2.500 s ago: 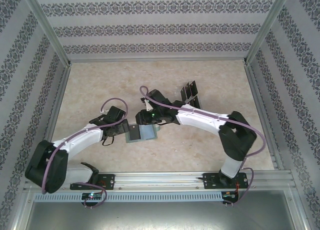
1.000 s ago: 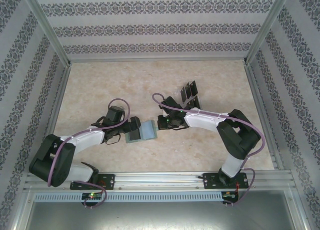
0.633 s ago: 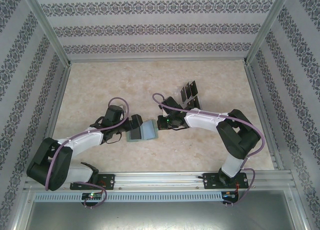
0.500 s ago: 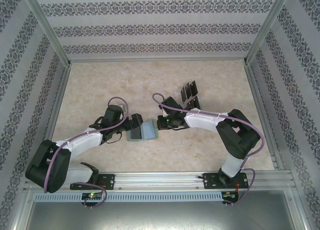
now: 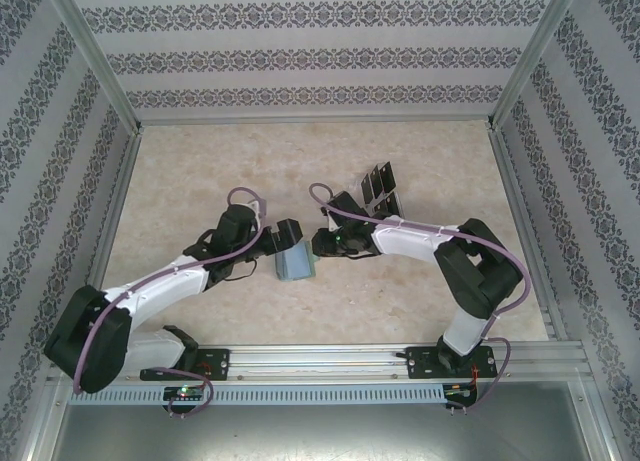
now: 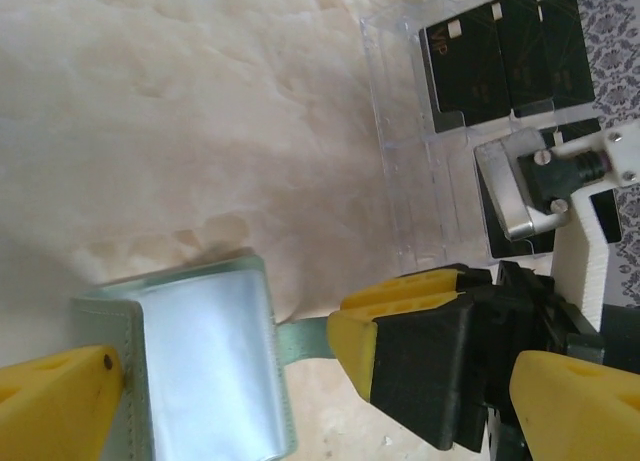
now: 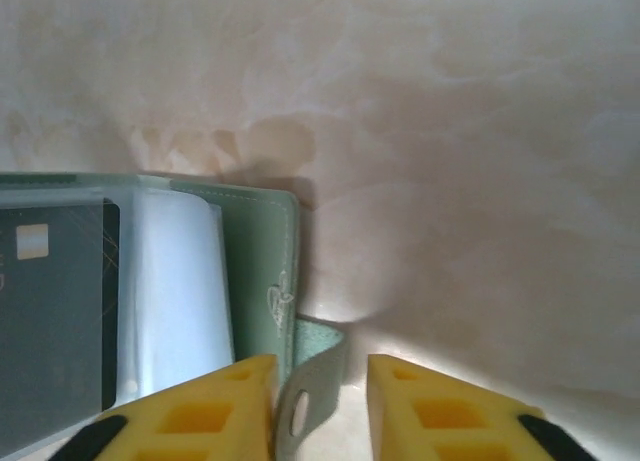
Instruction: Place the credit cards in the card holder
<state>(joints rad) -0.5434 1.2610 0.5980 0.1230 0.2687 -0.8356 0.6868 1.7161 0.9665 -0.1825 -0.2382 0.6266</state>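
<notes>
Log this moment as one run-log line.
left gripper: open, straddling card holder | right gripper: open around holder strap | one credit card in holder | remaining cards in clear tray

One sage-green card holder (image 5: 294, 265) counted on table. One clear slotted tray (image 6: 420, 171) counted. Black credit cards: three seen upright in tray's far row (image 6: 505, 51), two more in near row partly hidden behind right gripper (image 6: 520, 216), one inside card holder's clear sleeve (image 7: 50, 321). Two grippers counted: left (image 5: 283, 238), right (image 5: 322, 244).
</notes>
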